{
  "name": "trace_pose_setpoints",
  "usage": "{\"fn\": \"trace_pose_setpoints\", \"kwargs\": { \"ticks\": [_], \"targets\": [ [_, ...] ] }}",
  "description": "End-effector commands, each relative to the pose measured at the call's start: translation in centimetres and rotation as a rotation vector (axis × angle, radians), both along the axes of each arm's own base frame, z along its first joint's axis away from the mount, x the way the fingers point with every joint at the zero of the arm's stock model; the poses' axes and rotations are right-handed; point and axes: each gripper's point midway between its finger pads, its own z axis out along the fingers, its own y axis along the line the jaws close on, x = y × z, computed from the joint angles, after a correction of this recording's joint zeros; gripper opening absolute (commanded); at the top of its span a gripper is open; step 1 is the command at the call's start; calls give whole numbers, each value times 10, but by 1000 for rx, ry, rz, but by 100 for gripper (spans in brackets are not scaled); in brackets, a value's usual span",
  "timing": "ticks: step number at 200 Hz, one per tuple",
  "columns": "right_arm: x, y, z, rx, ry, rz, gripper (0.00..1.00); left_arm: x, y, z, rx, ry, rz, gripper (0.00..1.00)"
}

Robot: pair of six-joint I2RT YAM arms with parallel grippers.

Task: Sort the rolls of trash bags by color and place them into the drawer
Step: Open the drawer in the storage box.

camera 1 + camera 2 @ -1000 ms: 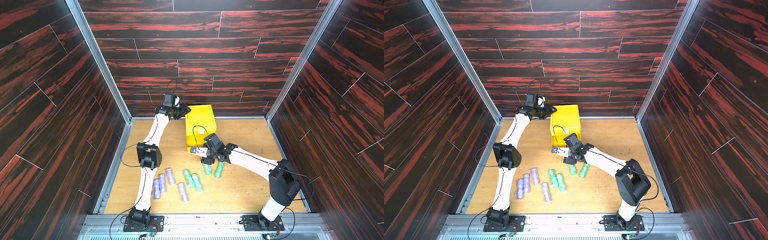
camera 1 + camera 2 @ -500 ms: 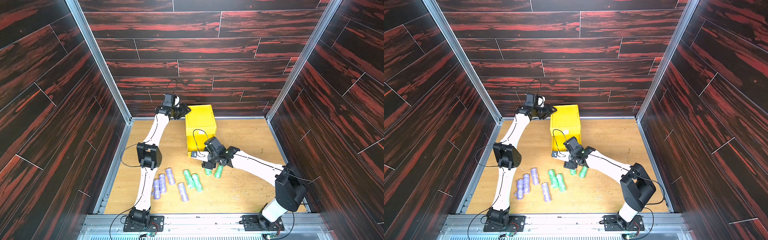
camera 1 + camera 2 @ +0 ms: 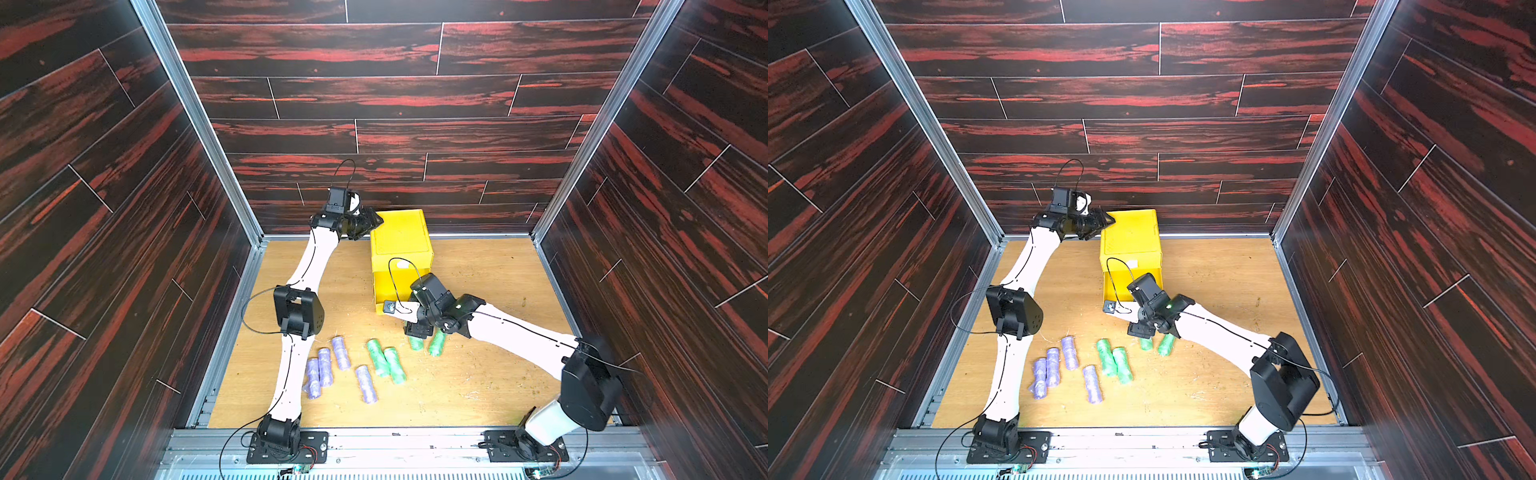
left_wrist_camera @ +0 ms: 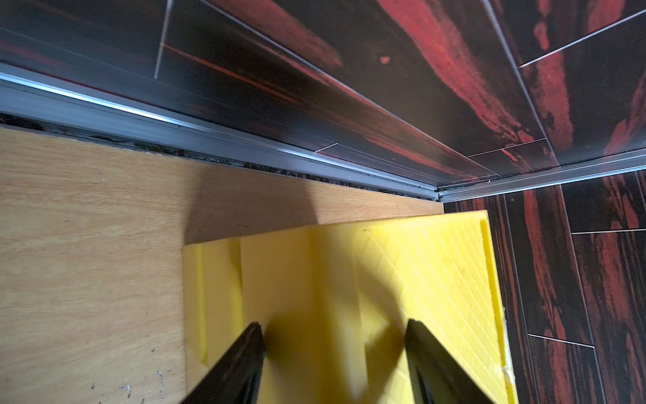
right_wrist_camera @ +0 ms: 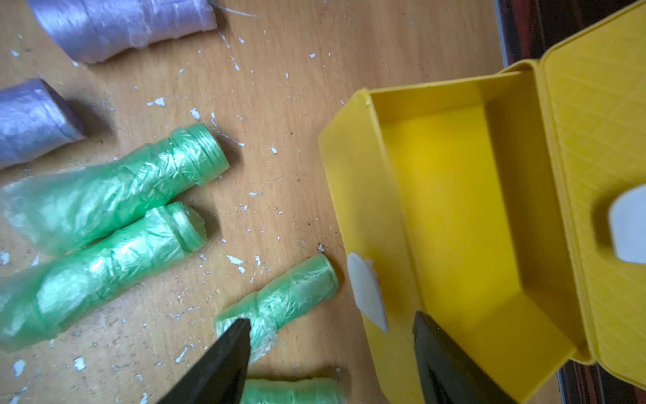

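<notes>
The yellow drawer cabinet (image 3: 401, 241) (image 3: 1130, 239) stands at the back of the floor. Its bottom drawer (image 5: 451, 210) is pulled out and empty. Several green rolls lie in front of it: a pair (image 3: 385, 361) side by side, and two more (image 3: 436, 344) under my right wrist. Several lilac rolls (image 3: 325, 368) (image 3: 1052, 365) lie further left. My right gripper (image 5: 332, 325) (image 3: 415, 329) hangs open and empty just over a green roll (image 5: 290, 297), beside the drawer's front. My left gripper (image 4: 334, 325) (image 3: 370, 222) is open across the cabinet's top rear edge (image 4: 349, 266).
The dark wood-patterned walls enclose the wooden floor (image 3: 490, 374) on three sides, and the cabinet sits close to the back wall (image 4: 314, 105). A white patch (image 5: 367, 290) marks the open drawer's front and another (image 5: 629, 227) marks the drawer above. White flecks litter the floor.
My right gripper has drawn a little away from the drawer front, toward the near green rolls, and its elbow has swung right. The left jaws have spread slightly wider on the cabinet.
</notes>
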Motion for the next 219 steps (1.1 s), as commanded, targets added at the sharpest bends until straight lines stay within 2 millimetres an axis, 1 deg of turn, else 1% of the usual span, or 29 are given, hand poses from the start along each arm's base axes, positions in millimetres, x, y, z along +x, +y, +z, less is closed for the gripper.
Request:
{"fn": "trace_pose_setpoints", "kwargs": {
  "ticks": [1, 34, 47, 61, 83, 97, 103, 118, 124, 132, 139, 143, 146, 156, 167, 173, 186, 197, 207, 219],
  "targets": [
    [-4, 3, 17, 55, -23, -3, 78, -20, -20, -15, 2, 78, -64, 68],
    [-12, 2, 40, 98, -29, 2, 78, -20, -19, -14, 2, 78, -62, 70],
    [-14, 0, 56, 138, -48, -11, 78, -20, -18, -12, 1, 75, -60, 70],
    [-15, -3, 80, 208, -80, -45, 79, -19, -18, -10, -2, 67, -61, 71],
    [-1, -18, 123, 372, -143, -242, 81, -17, -21, 1, -31, 26, -75, 73],
    [11, -33, 141, 426, -157, -396, 81, -15, -22, 14, -52, -20, -76, 75],
    [16, -40, 146, 431, -164, -459, 81, -15, -23, 15, -60, -33, -77, 76],
    [29, -59, 152, 416, -204, -602, 82, -13, -25, 38, -108, -119, -74, 80],
    [34, -66, 155, 418, -225, -657, 82, -12, -23, 40, -119, -141, -66, 82],
    [36, -73, 158, 419, -236, -697, 83, -12, -22, 51, -141, -182, -58, 85],
    [38, -81, 161, 428, -257, -746, 83, -12, -20, 59, -156, -220, -52, 91],
    [39, -87, 164, 440, -267, -780, 83, -13, -19, 64, -164, -239, -46, 98],
    [40, -91, 166, 449, -272, -803, 83, -13, -18, 67, -170, -251, -42, 100],
    [39, -101, 173, 483, -271, -860, 85, -14, -13, 78, -181, -291, -31, 100],
    [38, -117, 181, 536, -272, -951, 85, -17, -8, 89, -186, -325, -17, 100],
    [36, -126, 184, 567, -260, -999, 87, -18, -5, 96, -191, -346, -8, 100],
    [30, -142, 187, 631, -211, -1078, 88, -22, 4, 111, -197, -383, 14, 100],
    [22, -151, 185, 675, -159, -1126, 89, -28, 12, 125, -200, -412, 33, 100],
    [15, -153, 181, 705, -100, -1144, 89, -34, 19, 139, -197, -441, 49, 100],
    [6, -154, 170, 718, -27, -1177, 88, -43, 29, 158, -193, -474, 75, 100]
  ]
}}
